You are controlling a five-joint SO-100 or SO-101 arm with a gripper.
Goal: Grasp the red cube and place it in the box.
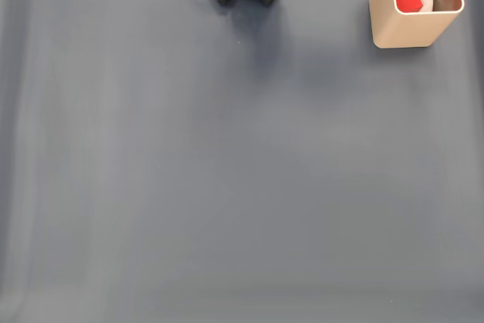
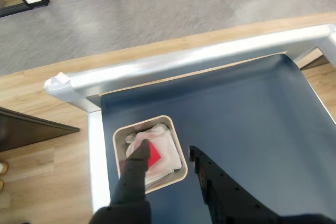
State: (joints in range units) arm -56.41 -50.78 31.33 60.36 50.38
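I see the wide table [image 1: 227, 187] with its dark blue-grey mat, lying bare across most of its spread. The tall beige rounded box [image 2: 151, 153] stands by the table's corner, near the metal edge rail [image 2: 173, 64]. My black claw [image 2: 168, 156] hangs released above it. The small bright red cube [image 1: 409, 1] lies inside. I judge I should lift straight up, clear of the thin walls.
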